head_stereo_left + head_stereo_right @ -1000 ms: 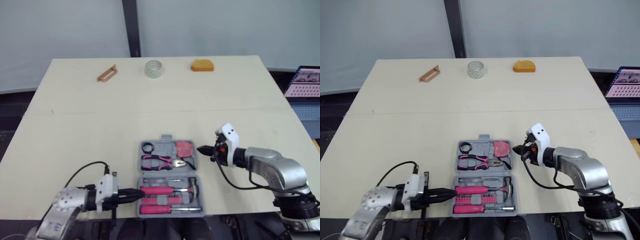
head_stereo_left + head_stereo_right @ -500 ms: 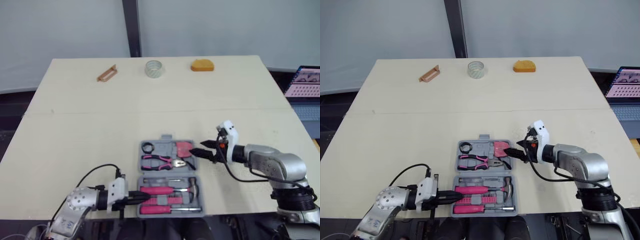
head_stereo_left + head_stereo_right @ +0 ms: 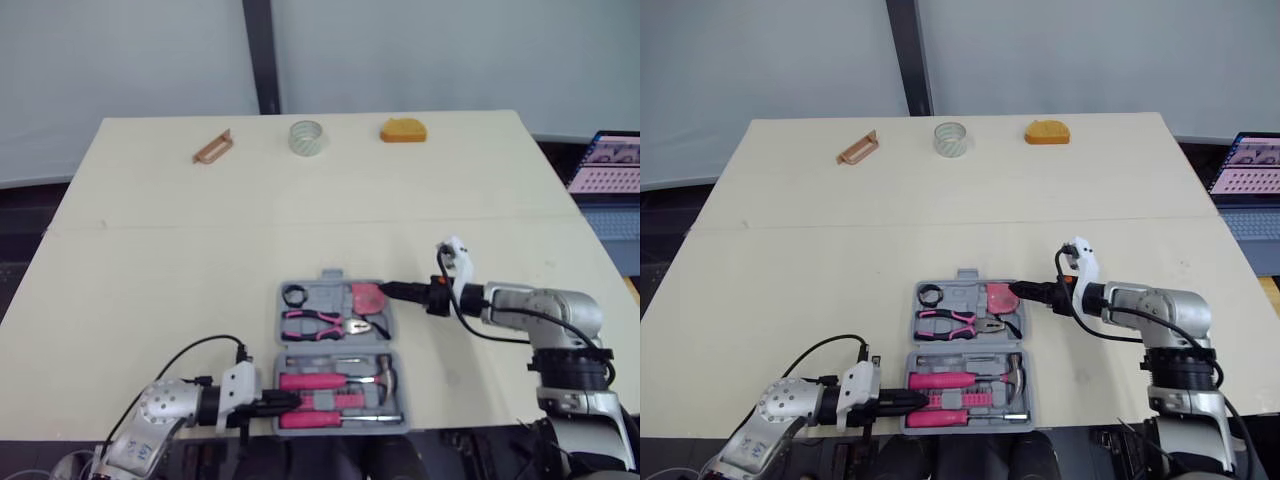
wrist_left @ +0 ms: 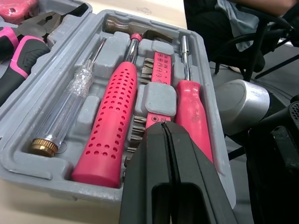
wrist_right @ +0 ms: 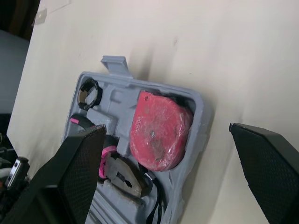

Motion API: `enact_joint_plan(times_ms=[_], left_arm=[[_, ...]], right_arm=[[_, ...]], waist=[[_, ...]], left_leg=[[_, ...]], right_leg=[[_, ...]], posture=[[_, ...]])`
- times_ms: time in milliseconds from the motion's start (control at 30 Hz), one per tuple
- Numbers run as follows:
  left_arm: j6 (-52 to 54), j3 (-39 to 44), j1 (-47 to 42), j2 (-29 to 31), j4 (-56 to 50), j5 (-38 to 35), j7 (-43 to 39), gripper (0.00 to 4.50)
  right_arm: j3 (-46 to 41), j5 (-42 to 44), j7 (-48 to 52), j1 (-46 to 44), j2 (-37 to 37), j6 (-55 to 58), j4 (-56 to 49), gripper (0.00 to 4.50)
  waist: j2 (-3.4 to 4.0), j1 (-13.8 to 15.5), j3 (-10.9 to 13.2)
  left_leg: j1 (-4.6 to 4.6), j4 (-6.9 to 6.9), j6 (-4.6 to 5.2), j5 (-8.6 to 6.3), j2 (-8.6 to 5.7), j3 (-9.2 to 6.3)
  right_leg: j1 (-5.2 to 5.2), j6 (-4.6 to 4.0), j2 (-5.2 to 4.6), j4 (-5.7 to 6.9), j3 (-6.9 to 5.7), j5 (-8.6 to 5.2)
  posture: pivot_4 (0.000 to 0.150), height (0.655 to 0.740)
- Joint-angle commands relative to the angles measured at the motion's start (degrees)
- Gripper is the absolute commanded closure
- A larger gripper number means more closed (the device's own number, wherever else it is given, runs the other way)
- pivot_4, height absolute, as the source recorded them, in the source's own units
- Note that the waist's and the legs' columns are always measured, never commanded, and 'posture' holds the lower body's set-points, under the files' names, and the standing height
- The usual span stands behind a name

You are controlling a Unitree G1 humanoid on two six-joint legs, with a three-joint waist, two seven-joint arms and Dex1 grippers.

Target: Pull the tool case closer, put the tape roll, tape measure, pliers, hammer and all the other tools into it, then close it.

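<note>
Near left: left gripper (image 4: 164, 128) pinched shut on nothing, tips at the near-left rim of the open tool case (image 3: 281, 340). In it: one hammer (image 4: 114, 135), one pliers (image 3: 315, 322), one pink tape measure (image 5: 161, 130); small bits (image 4: 145, 72) hard to count. Right gripper (image 3: 1020, 291) gaping wide beside its right rim. Far edge: one brown tool (image 3: 213, 147), one tape roll (image 3: 307, 137), one orange bread-shaped thing (image 3: 403, 130).

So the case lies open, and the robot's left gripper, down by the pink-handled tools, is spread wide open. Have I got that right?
Not quite. The case does lie open, and the left gripper is by the pink-handled tools, but it is shut, its fingers pressed together. The left wrist view shows it.
</note>
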Motion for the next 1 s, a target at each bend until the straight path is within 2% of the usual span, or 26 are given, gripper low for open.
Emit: enact_joint_plan(times_ms=[33, 567, 800, 1000], left_arm=[[-0.1, -0.6, 0.6, -0.2, 1.2, 0.9, 1.0, 4.50], [0.9, -1.4, -0.6, 1.0, 1.7, 2.8, 2.7, 4.50], [0.6, -1.3, -0.7, 1.7, 2.0, 2.9, 2.9, 4.50], [0.2, -1.3, -1.0, 1.7, 2.5, 3.1, 3.3, 4.50]], right_arm=[[-0.4, -0.3, -0.3, -1.2, 0.6, -0.2, 1.8, 0.03], [1.1, -1.5, 4.3, -6.5, 7.1, -4.3, 15.3, 0.03], [3.1, 0.7, 10.6, -5.8, 6.0, -1.7, 10.0, 0.03], [3.0, 3.4, 12.7, -4.6, 3.1, 1.9, 0.8, 0.03]], waist=[[0.00, 0.0, 0.0], [0.05, -0.3, 0.0], [0.09, -0.3, 0.0], [0.13, -0.2, 0.0]], left_leg=[[0.00, 0.00, 0.00, 0.00, 0.00, 0.00], [0.09, 0.00, 0.00, 0.00, 0.05, 0.04], [0.07, -0.02, 0.00, 0.00, 0.05, 0.06], [0.06, -0.03, -0.01, 0.00, 0.05, 0.12]], right_leg=[[0.00, 0.00, 0.00, 0.01, 0.00, 0.00], [-0.01, 0.00, 0.02, 0.10, 0.02, 0.00], [-0.05, 0.00, 0.02, 0.10, 0.04, 0.00], [-0.12, 0.00, 0.02, 0.13, 0.11, 0.00]], posture=[[0.150, 0.7400], [0.150, 0.7400], [0.150, 0.7400], [0.150, 0.7400]])
